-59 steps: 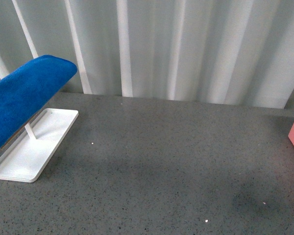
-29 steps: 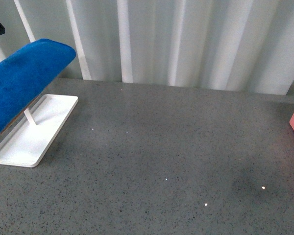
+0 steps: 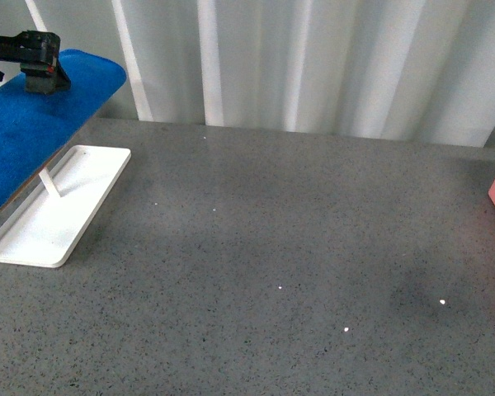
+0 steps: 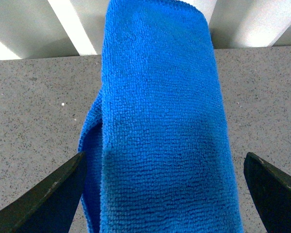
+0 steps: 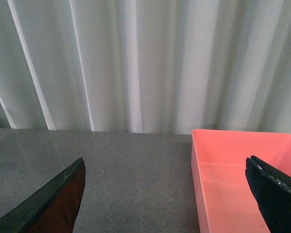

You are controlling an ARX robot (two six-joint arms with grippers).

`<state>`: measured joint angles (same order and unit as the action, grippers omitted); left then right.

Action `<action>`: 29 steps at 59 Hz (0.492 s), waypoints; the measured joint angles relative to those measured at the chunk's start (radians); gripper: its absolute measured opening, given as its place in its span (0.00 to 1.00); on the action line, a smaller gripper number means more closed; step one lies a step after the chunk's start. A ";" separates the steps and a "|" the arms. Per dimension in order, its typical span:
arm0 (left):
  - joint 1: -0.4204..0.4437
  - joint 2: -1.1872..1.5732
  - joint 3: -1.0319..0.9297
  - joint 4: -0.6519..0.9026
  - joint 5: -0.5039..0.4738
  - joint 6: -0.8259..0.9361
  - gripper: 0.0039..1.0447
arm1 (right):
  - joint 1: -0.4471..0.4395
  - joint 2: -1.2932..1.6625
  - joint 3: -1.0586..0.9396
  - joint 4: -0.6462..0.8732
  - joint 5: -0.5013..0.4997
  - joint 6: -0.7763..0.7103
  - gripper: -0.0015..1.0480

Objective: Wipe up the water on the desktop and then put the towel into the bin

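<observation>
Left wrist view has the left gripper (image 4: 163,160) with its jaws spread wide, one on each side of the towel (image 4: 160,111), and neither touching it as far as I can see. The towel hangs folded over a rod (image 3: 49,183) standing on the white tray (image 3: 82,198), at about 10 o'clock on the desktop (image 3: 297,231) in the front view.

My step is the pickup. I'd come straight down so the jaws straddle the fold at its crest and close through the full thickness of the terry. Then I'd lift clear upward before swinging away, so the cloth doesn't drag the rod or tip the tray.

A darker patch (image 3: 421,297) near 5 o'clock looks like the wet spot, though I can't be sure; that's where I'd carry the towel. The right gripper (image 5: 165,162) is open and empty, near the bin (image 5: 242,179) at 3 o'clock.
</observation>
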<state>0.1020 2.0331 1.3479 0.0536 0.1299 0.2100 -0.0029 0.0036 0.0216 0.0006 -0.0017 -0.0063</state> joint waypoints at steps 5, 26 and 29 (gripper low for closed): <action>-0.007 0.015 0.000 0.009 -0.009 0.001 0.94 | 0.000 0.000 0.000 0.000 0.000 0.000 0.93; -0.002 0.026 0.000 0.026 -0.025 0.002 0.83 | 0.000 0.000 0.000 0.000 0.000 0.000 0.93; 0.000 0.026 0.000 0.024 -0.024 -0.001 0.76 | 0.000 0.000 0.000 0.000 0.000 0.000 0.93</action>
<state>0.1017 2.0586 1.3483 0.0780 0.1055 0.2089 -0.0029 0.0036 0.0216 0.0006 -0.0013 -0.0063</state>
